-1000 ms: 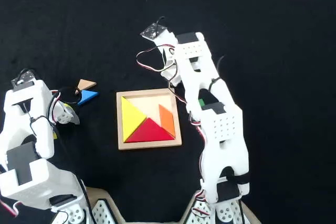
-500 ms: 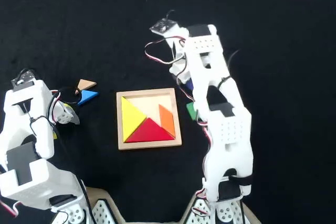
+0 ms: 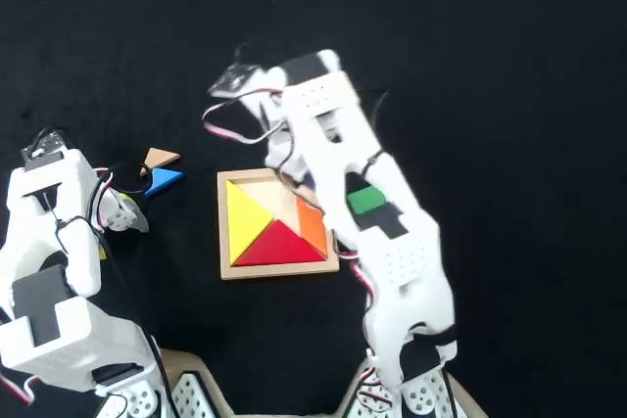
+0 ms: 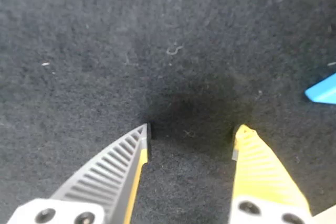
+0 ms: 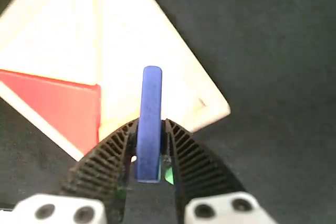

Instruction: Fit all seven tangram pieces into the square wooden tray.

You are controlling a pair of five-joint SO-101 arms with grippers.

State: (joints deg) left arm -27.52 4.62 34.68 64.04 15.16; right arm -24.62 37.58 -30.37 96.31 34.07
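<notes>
The square wooden tray (image 3: 277, 267) lies mid-table with a yellow triangle (image 3: 245, 212), a red triangle (image 3: 279, 245) and an orange piece (image 3: 312, 222) in it. My right gripper (image 5: 149, 129) is shut on a dark blue piece (image 5: 150, 108), held on edge above the tray's bare corner (image 5: 210, 103) beside the red triangle (image 5: 58, 103). In the high view that gripper (image 3: 294, 171) hangs over the tray's far right part. A tan triangle (image 3: 161, 157) and a light blue triangle (image 3: 164, 179) lie left of the tray. My left gripper (image 4: 191, 129) stands open over bare cloth, the light blue triangle (image 4: 323, 90) off to one side.
A green piece (image 3: 366, 200) shows through the right arm's frame, just right of the tray. Black cloth covers the whole table. The left arm (image 3: 49, 232) stands at the left edge, and the right arm's base (image 3: 407, 379) sits near the front.
The right arm has swung left with the dark blue piece, from beside the tray's right edge to over the tray. The left arm has not moved.
</notes>
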